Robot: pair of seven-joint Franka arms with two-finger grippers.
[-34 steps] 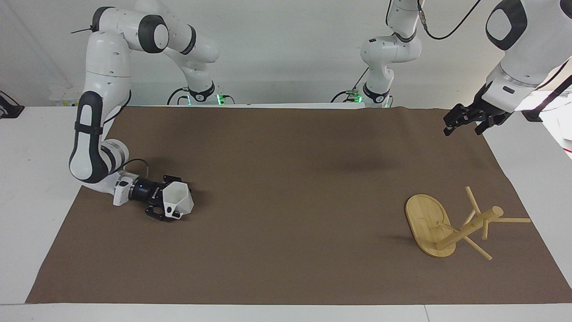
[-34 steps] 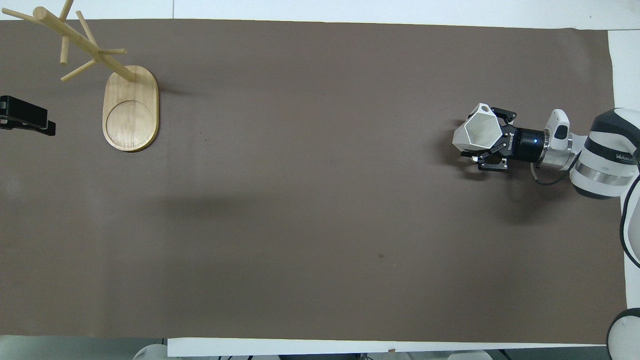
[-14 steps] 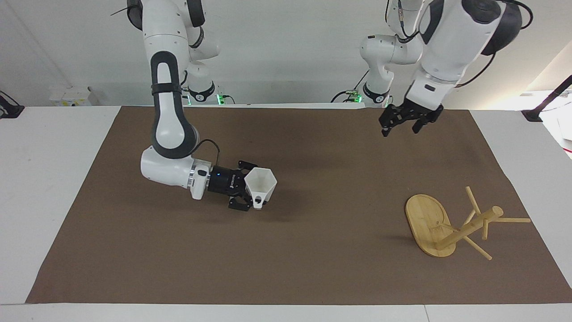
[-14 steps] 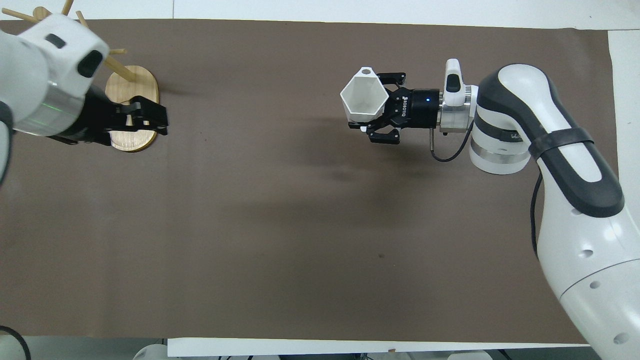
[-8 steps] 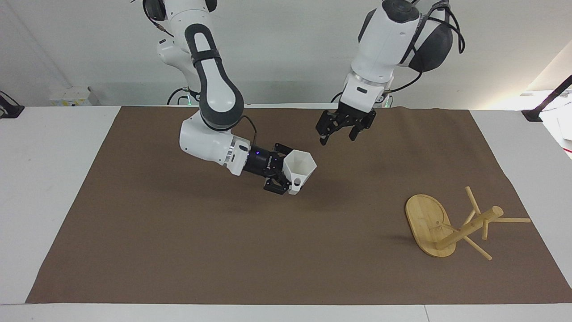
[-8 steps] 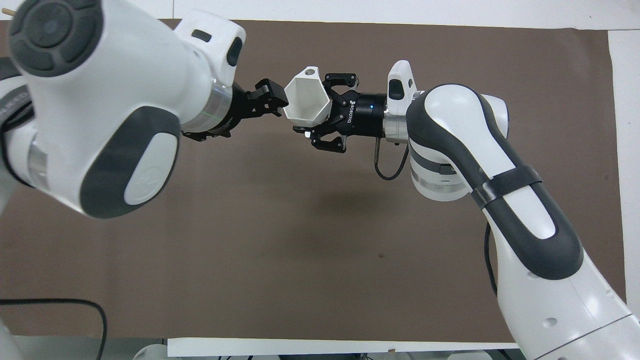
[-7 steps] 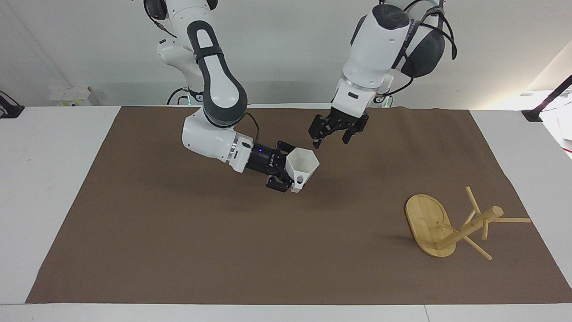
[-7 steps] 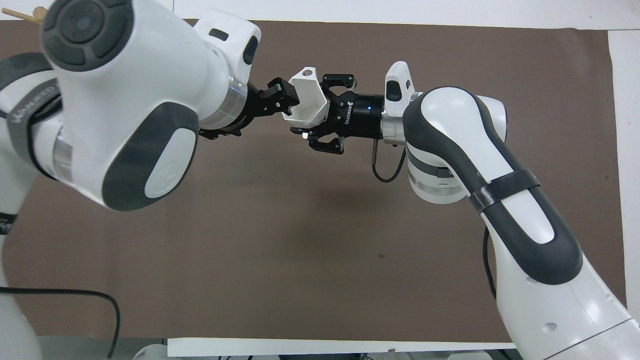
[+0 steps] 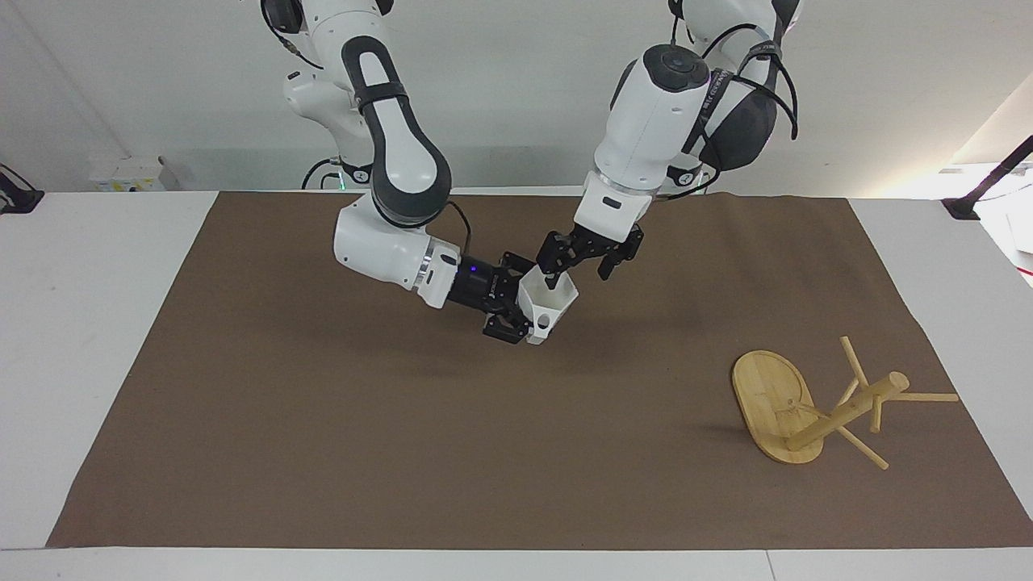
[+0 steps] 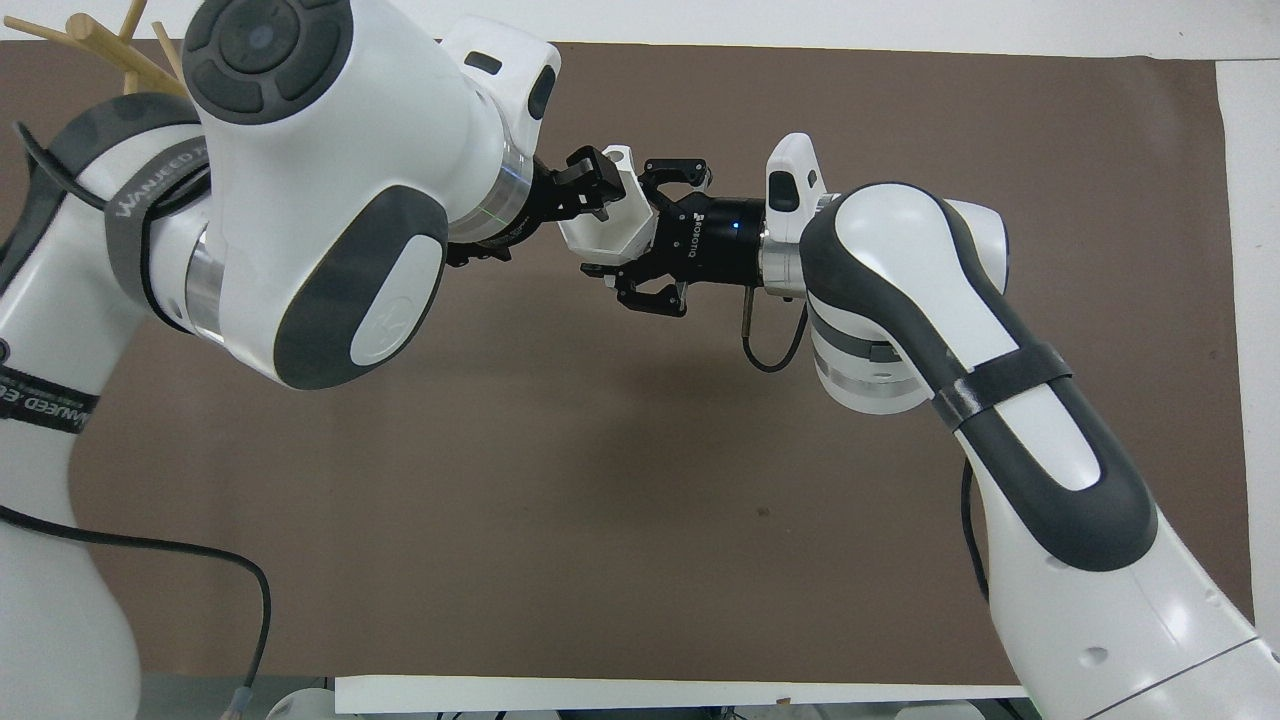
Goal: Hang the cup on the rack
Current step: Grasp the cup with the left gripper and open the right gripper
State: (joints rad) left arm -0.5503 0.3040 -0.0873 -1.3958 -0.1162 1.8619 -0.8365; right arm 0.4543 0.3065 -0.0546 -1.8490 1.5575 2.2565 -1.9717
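Facing view: both arms meet above the middle of the brown mat (image 9: 323, 452), at what looks like a handover.
Right gripper (image 9: 516, 311): pinching the white faceted cup (image 9: 550, 300) from its base side, with the cup lifted clear of the mat, its mouth tipped up toward the left arm and its handle hole turned toward the camera.
Left gripper (image 9: 575, 265): fingers spread, coming down at the cup's rim, with one fingertip (image 9: 551, 282) at or just inside the mouth; it has no grip yet.
Overhead view: the left gripper (image 10: 585, 195) overlaps the cup (image 10: 605, 225) held by the right gripper (image 10: 640, 245); the rack's pegs (image 10: 95, 40) show past the left arm.
Rack (image 9: 815, 403): a bamboo mug tree on its oval base near the left arm's end of the mat, well apart from the cup; nothing hangs on it.
Done: cup picked up and carried to mid-table.
Left to do, by my reading: pass the cup to the left gripper, carry it to the rack, thread the handle onto a peg, let go.
Count: one cup, one rack, one mat, two grippers.
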